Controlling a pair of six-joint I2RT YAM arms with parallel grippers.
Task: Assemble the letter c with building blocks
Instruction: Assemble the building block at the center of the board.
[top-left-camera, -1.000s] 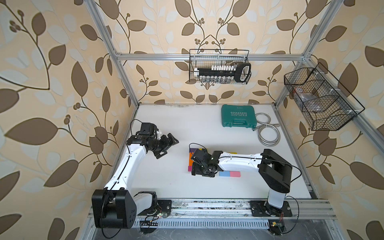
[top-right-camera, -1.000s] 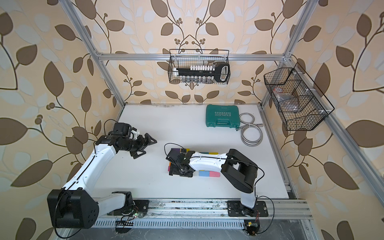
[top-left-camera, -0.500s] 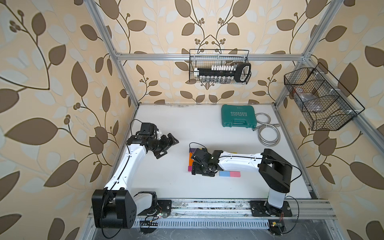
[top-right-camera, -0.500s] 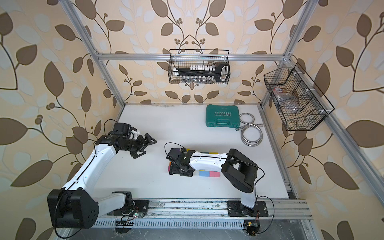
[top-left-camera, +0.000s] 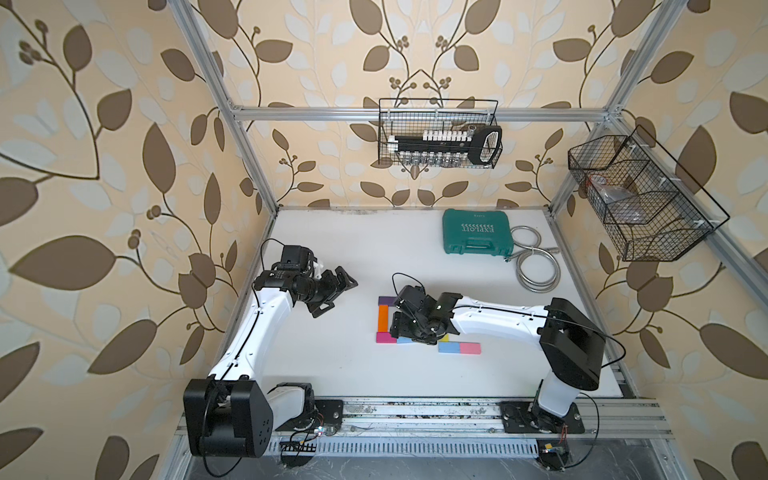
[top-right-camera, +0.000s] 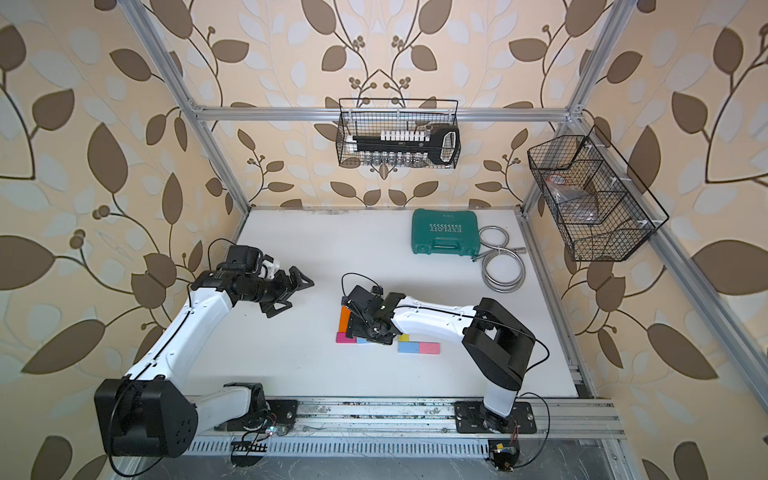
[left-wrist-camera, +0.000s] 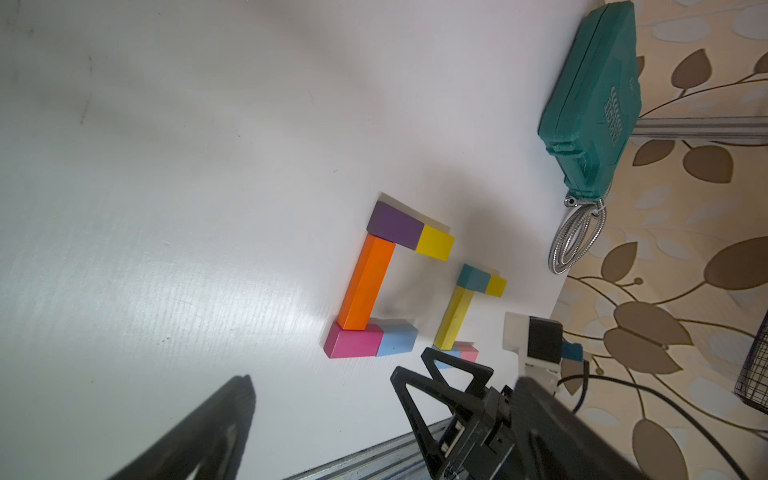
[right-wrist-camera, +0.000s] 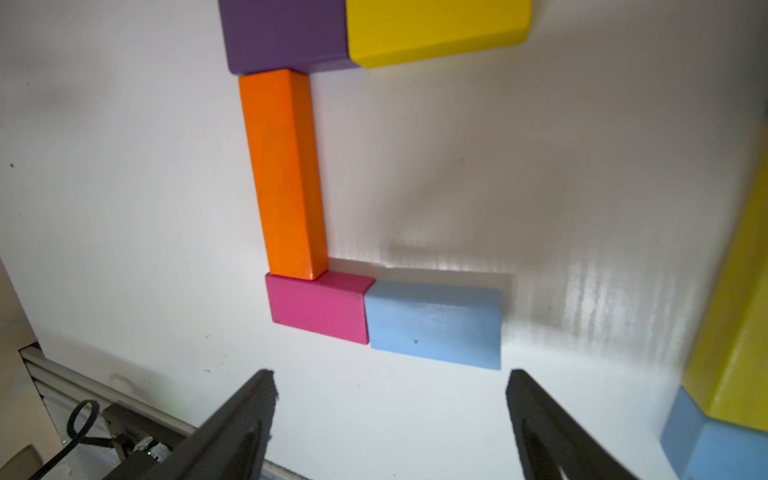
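While the right arm reaches in over the build, there is one piece of writing to read: white letters spelling "EXPLOIT" (top-left-camera: 478, 229) on the lid of the green tool case (top-left-camera: 478, 231), upside down in both top views, under a row of small chevrons. The smaller print on the lid is too small to read.

Now to the orange bar (right-wrist-camera: 284, 174), lying flat as the spine of the letter. A purple block (right-wrist-camera: 284, 33) touches one end of it, with a yellow block (right-wrist-camera: 436, 29) butted against the purple. A magenta block (right-wrist-camera: 318, 309) touches the other end, and a light blue block (right-wrist-camera: 434, 324) sits flush beside the magenta.

The right gripper (right-wrist-camera: 390, 386) hangs above the open side of that C, just beside the orange bar. Its jaws are spread wide with nothing between them, and the light blue block lies just ahead of the fingertips.

Beyond the C from the orange bar sits a second cluster of blocks, including a yellow bar (left-wrist-camera: 455, 316) and a teal block (left-wrist-camera: 473, 277).

The left gripper (top-left-camera: 337, 296) sits well apart from the orange bar, to the robot's left, jaws fully apart and empty.
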